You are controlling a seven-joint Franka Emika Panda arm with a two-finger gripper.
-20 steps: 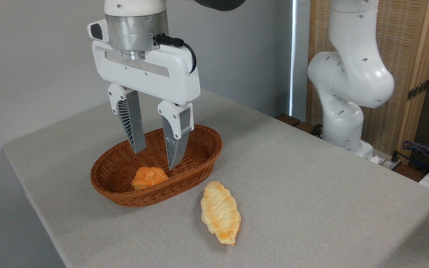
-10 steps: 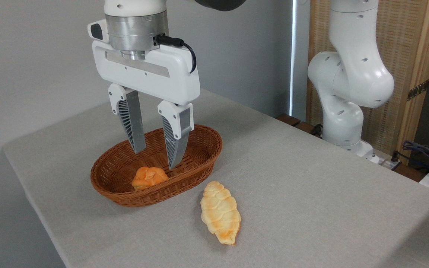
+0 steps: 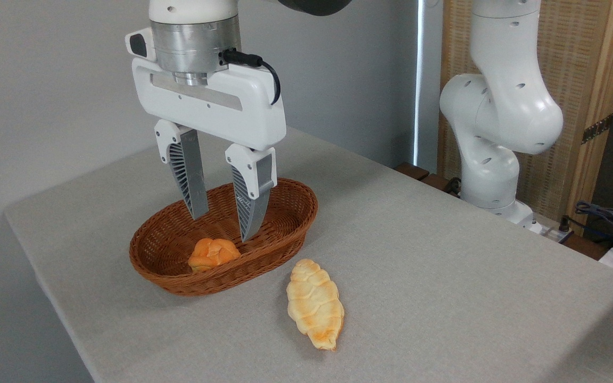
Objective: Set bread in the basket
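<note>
Gripper [image 3: 223, 227] parted, empty, above basket [image 3: 285, 242]; bread [image 3: 315, 304] on table.

Table [image 3: 445, 276]: grey cloth-covered top.
On it: wicker basket [image 3: 285, 242] at left; long bread [image 3: 314, 303] just beside it, outside.

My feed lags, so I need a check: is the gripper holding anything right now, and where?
Nothing. The gripper is open and empty above the basket; the bread lies on the table.

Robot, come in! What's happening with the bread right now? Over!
Tool open, empty, above the basket. Bread lying on the table beside the basket, untouched. Small bun inside the basket. Nothing blocking.
</note>
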